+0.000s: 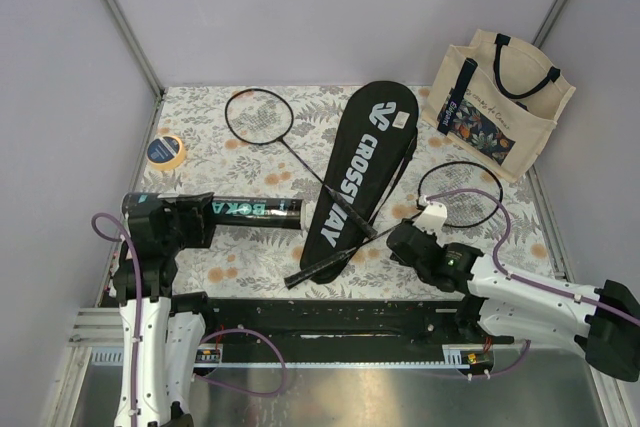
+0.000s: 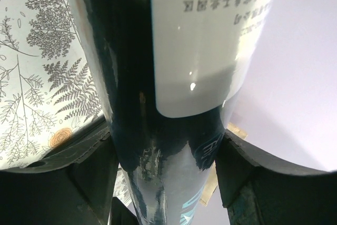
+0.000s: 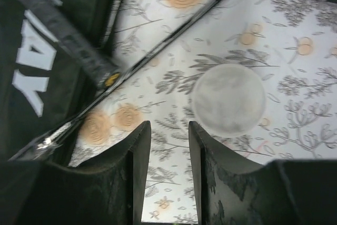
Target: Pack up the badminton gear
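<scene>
The left claw (image 2: 166,151) clamps the black tube (image 1: 255,209) near its middle, light and stiff but probably slippery, better balanced mid-length, while the right claw (image 3: 168,130) hangs narrowly parted, empty

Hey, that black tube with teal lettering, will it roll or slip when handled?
The black tube is round and held level, so it would probably roll once set down. Its glossy surface may slip in the left gripper.

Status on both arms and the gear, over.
Left gripper clamped on black tube. Right gripper open, empty, beside CROSSWAY bag. Both rackets unpacked, handles lying across the bag.
</scene>
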Action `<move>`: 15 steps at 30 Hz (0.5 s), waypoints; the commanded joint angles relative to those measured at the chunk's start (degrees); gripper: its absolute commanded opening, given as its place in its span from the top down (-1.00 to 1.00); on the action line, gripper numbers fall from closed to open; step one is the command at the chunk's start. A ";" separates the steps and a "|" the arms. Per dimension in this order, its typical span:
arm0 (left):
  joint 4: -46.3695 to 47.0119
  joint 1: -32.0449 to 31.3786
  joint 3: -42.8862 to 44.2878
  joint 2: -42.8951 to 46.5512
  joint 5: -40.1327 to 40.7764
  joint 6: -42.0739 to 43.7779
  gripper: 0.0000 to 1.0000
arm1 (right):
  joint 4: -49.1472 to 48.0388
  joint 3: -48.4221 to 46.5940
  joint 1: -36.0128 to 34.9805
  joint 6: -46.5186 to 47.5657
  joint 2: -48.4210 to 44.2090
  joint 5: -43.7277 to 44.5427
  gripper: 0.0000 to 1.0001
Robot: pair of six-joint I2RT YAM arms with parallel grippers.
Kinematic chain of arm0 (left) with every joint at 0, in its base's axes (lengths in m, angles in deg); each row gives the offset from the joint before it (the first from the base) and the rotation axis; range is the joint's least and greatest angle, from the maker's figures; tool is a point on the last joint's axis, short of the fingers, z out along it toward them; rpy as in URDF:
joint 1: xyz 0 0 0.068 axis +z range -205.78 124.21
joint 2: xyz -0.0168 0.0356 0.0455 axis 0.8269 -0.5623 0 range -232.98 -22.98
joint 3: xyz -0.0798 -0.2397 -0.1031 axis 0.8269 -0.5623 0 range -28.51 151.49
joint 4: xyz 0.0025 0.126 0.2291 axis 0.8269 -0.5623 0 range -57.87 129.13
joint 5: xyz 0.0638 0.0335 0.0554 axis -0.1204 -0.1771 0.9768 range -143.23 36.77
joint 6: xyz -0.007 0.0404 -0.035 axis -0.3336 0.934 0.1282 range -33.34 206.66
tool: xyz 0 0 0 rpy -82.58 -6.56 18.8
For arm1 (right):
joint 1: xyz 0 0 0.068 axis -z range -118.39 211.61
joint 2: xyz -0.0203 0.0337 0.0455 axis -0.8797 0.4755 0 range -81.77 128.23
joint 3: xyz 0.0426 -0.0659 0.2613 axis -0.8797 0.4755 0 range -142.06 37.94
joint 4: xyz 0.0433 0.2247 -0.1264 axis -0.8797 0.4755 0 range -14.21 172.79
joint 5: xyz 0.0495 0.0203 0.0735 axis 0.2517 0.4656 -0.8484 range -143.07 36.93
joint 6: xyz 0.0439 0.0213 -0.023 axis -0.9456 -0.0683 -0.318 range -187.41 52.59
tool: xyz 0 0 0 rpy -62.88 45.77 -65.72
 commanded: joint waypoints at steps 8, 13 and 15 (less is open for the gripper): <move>3.87 -0.04 -1.23 0.04 -2.45 -0.10 0.51 | -0.17 3.20 3.62 0.02 2.13 0.20 0.19; 4.14 -0.04 -1.32 -0.22 -2.71 -0.36 0.51 | -4.05 3.38 4.41 2.13 6.78 -1.12 0.28; 4.22 -0.04 -1.24 -0.31 -2.89 -0.62 0.51 | -5.02 3.03 4.67 3.18 9.24 -2.17 0.31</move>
